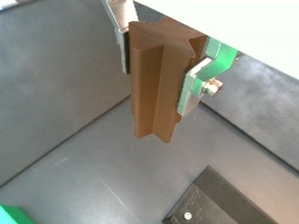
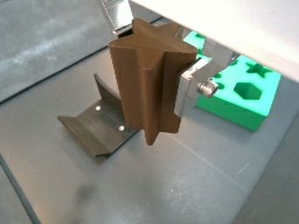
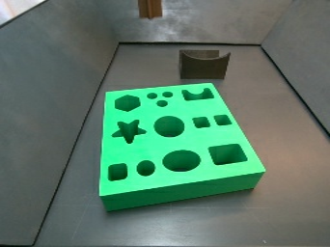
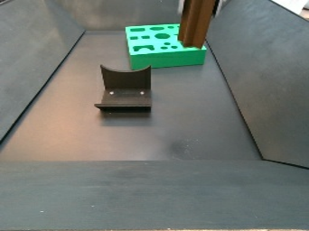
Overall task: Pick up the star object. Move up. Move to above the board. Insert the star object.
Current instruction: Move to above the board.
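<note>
The star object [image 1: 156, 83] is a tall brown fluted prism, also seen in a wrist view [image 2: 146, 83]. My gripper [image 1: 158, 74] is shut on its upper part, with a silver finger [image 2: 191, 87] on each side. It hangs upright, high above the dark floor. In a side view only its lower end [image 3: 150, 8] shows at the frame's top, beyond the green board [image 3: 180, 191]. In a side view [image 4: 197, 23] it stands in front of the board's [image 4: 169, 59] right end. The board's star hole [image 3: 126, 130] is open. The gripper itself is out of one side view.
The dark fixture [image 4: 123, 90] stands on the floor between the board and the near end, also seen in a side view [image 3: 203, 63] and a wrist view [image 2: 100, 127]. Dark sloping walls enclose the floor on all sides.
</note>
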You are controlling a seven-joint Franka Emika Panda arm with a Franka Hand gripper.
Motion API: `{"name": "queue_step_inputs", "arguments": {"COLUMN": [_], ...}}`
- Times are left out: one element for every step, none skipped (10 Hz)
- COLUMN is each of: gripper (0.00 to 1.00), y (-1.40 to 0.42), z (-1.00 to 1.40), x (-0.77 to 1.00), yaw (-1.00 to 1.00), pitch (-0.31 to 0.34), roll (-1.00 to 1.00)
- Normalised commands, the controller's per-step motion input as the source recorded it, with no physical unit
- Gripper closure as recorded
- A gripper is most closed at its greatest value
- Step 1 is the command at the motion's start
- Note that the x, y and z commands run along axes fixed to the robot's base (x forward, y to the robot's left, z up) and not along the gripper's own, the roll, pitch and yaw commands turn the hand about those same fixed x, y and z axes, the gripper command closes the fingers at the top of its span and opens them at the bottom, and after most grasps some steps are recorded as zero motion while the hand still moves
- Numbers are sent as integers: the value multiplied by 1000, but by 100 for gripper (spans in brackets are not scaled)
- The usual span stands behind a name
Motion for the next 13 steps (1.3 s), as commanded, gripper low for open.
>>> {"name": "queue_step_inputs", "arguments": {"gripper": [100,100,100,100,100,100,100,100,100,100,100,100,100], "y": [-46,-43,-38,-36,-27,-18,-13,-12,-1000,-1000,-1000,-1000,-1000], "z": [1000,1000,1000,971,813,656,443,285,22,9,21,21,21], "x": [-78,-65,-51,-37,-19,-8,2,2,162,168,189,200,202], "yaw": [5,12,18,23,25,25,27,30,-88,-81,-40,-19,-2], "pitch": [63,77,86,92,92,93,93,94,592,572,473,364,221], "roll": [94,99,105,106,100,88,84,86,91,93,67,8,-16]}}
